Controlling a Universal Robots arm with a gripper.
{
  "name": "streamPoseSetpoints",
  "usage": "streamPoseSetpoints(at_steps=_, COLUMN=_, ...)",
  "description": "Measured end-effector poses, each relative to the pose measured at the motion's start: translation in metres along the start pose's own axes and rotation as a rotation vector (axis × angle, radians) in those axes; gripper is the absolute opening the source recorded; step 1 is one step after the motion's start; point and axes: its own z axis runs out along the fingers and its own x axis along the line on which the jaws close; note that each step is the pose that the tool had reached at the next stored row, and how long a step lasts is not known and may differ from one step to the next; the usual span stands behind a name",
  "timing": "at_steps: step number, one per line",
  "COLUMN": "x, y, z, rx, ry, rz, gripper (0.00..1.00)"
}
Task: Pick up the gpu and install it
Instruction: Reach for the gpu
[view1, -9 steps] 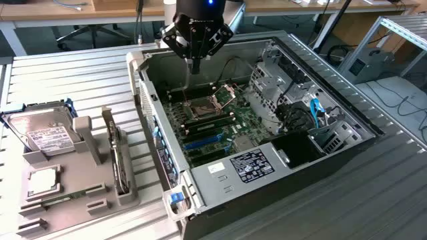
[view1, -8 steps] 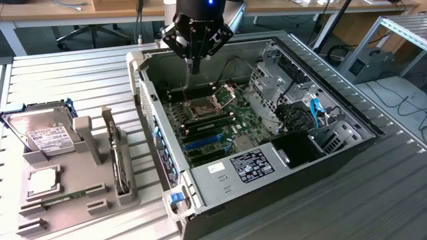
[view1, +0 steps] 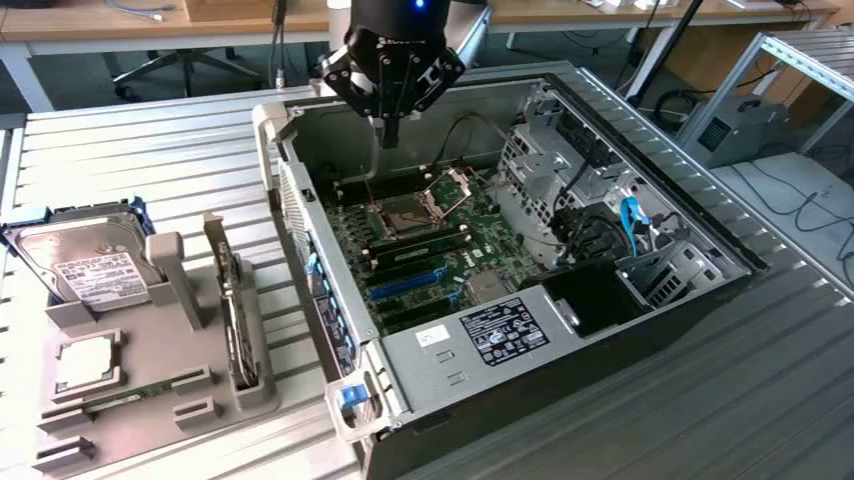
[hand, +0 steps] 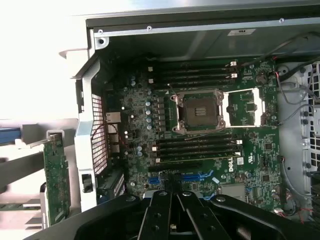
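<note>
The gpu (view1: 235, 318) stands on edge in a slot of the grey holder (view1: 160, 400) at the exterior view's left, beside the open computer case (view1: 441, 345). Its green circuit board (hand: 56, 180) shows in the wrist view just outside the case wall. My gripper (view1: 388, 132) hangs above the far end of the case, well apart from the gpu, pointing down at the motherboard (hand: 210, 145). Its fingers (hand: 161, 202) are pressed together with nothing between them.
A silver hard drive (view1: 91, 272) with a white label, a processor chip (view1: 83, 362) and a thin RAM stick (view1: 134, 392) also rest on the holder. Blue expansion slots (view1: 407, 285) lie near the case's rear wall. Drive cages and cables (view1: 607, 225) crowd the case's other side.
</note>
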Motion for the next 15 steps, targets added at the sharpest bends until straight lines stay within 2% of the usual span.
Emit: streamPoseSetpoints(at_steps=15, x=0.011, y=-0.0008, z=-0.0003, rx=0.0, ry=-0.0001, rz=0.0, gripper=0.11)
